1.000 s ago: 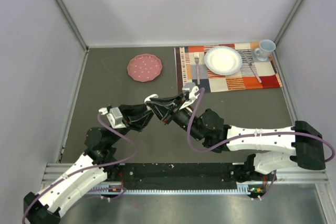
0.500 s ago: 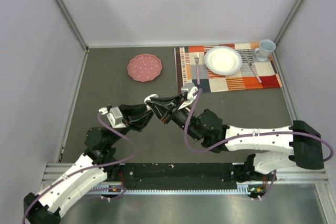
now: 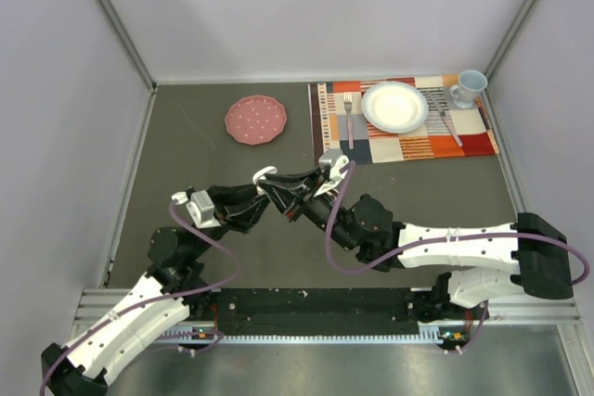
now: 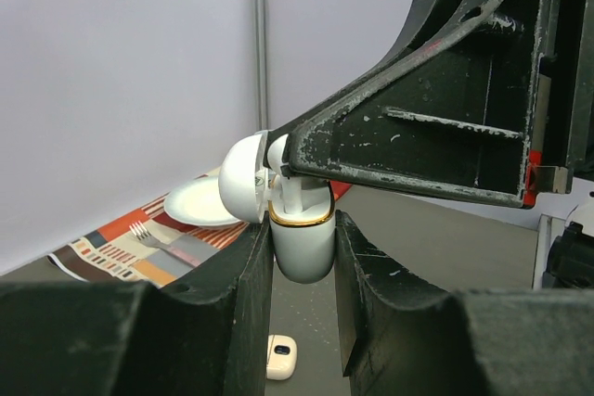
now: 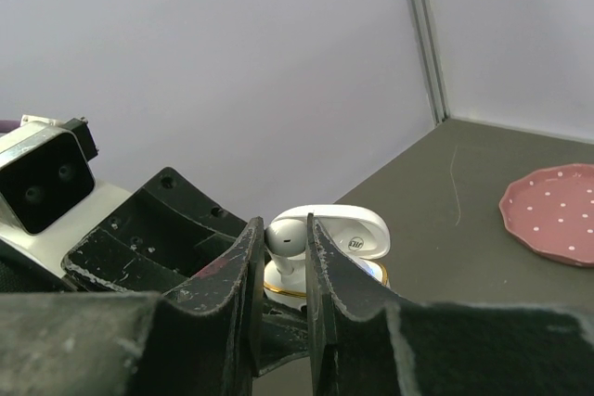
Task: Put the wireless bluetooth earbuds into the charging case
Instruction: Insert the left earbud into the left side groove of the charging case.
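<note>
My left gripper (image 4: pixel 302 261) is shut on a white charging case (image 4: pixel 302 246) with a gold rim, held above the table with its lid (image 4: pixel 243 178) swung open. My right gripper (image 5: pixel 286 246) is shut on a white earbud (image 5: pixel 286 240), whose stem points down into the case (image 5: pixel 320 275). The lid (image 5: pixel 348 229) stands open behind it. In the top view both grippers meet at mid table, around the case (image 3: pixel 266 175). A second, closed white case (image 4: pixel 280 357) lies on the table below. Other earbuds are not in view.
A pink dotted plate (image 3: pixel 255 120) lies at the back left. A patterned placemat (image 3: pixel 408 141) at the back right holds a white plate (image 3: pixel 394 105), a fork (image 3: pixel 349 118), more cutlery and a pale blue cup (image 3: pixel 469 88). Grey walls enclose the table.
Both grippers and the case have barely moved. Each grip is unchanged.
</note>
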